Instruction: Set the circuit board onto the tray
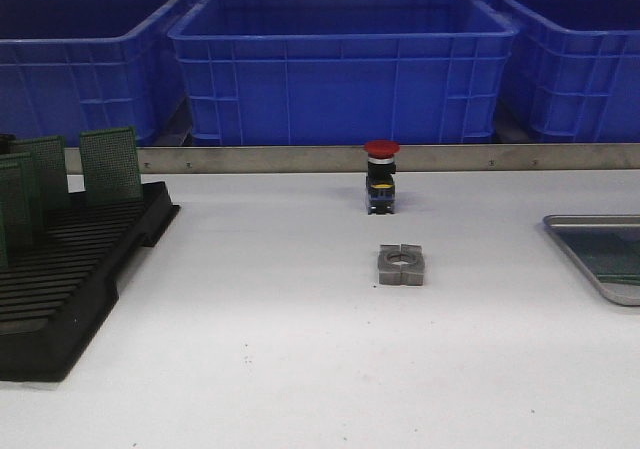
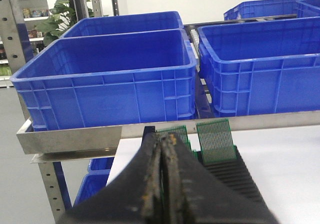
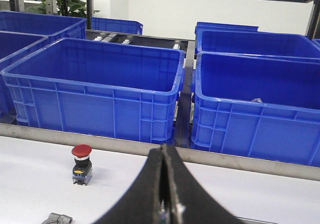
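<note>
Five green circuit boards [image 1: 110,164] stand upright in the slots of a black rack [image 1: 70,269] at the table's left. In the left wrist view, two boards show just beyond my left gripper [image 2: 162,141]. That gripper is shut with its fingers pressed together and hangs above the near end of the rack [image 2: 235,171]. The silver-grey tray [image 1: 610,254] lies at the table's right edge, partly cut off by the frame. My right gripper [image 3: 164,151] is shut and holds nothing, hovering over the white table. Neither gripper appears in the front view.
A red-capped push button [image 1: 381,176] stands mid-table near the back, with a grey metal block [image 1: 402,265] in front of it. The button [image 3: 81,164] is also in the right wrist view. Large blue bins [image 1: 345,64] sit behind a metal rail [image 1: 300,158].
</note>
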You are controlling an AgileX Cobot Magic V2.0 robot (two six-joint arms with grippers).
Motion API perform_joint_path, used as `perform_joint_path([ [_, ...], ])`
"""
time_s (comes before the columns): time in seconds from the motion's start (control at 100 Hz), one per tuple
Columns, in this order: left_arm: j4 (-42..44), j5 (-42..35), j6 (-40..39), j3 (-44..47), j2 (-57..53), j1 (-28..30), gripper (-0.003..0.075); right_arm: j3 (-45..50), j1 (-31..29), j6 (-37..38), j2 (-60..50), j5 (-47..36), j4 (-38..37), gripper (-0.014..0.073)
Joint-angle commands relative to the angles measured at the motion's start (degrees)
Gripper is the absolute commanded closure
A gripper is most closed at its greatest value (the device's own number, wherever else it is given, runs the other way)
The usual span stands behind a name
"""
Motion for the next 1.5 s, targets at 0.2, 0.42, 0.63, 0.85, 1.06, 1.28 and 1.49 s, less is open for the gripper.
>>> perform_joint_path([
  [0.2, 1.1, -5.3, -1.0, 7.5, -9.1, 0.0, 0.0739, -1.4, -0.1, -0.4, 0.4, -2.7, 0.6, 0.0662],
  [0.42, 0.9, -5.6, -1.0, 9.2, -9.8, 0.0, 0.0738, -1.4, -0.1, -0.4, 0.4, -2.7, 0.6, 0.0662],
  [0.63, 0.5, -5.6, -1.0, 9.2, -9.8, 0.0, 0.0739, -1.4, -0.1, -0.4, 0.4, -2.7, 0.6, 0.0662],
  [0.85, 0.5, -5.6, -1.0, 9.2, -9.8, 0.0, 0.0739, -1.4, -0.1, -0.4, 0.4, -2.7, 0.6, 0.0662],
  [1.06, 0.5, -5.6, -1.0, 9.2, -9.8, 0.0, 0.0739, -1.4, -0.1, -0.4, 0.4, -2.7, 0.6, 0.0662],
  [1.28, 0.5, -5.6, -1.0, 9.2, -9.8, 0.0, 0.0739, -1.4, -0.1, -0.4, 0.4, -2.7, 0.6, 0.0662],
  [1.49, 0.5, -5.6, -1.0, 9.2, -9.8, 0.0, 0.0739, -1.1, -0.1, 0.1, 0.4, -3.4, 0.2, 0.0662],
])
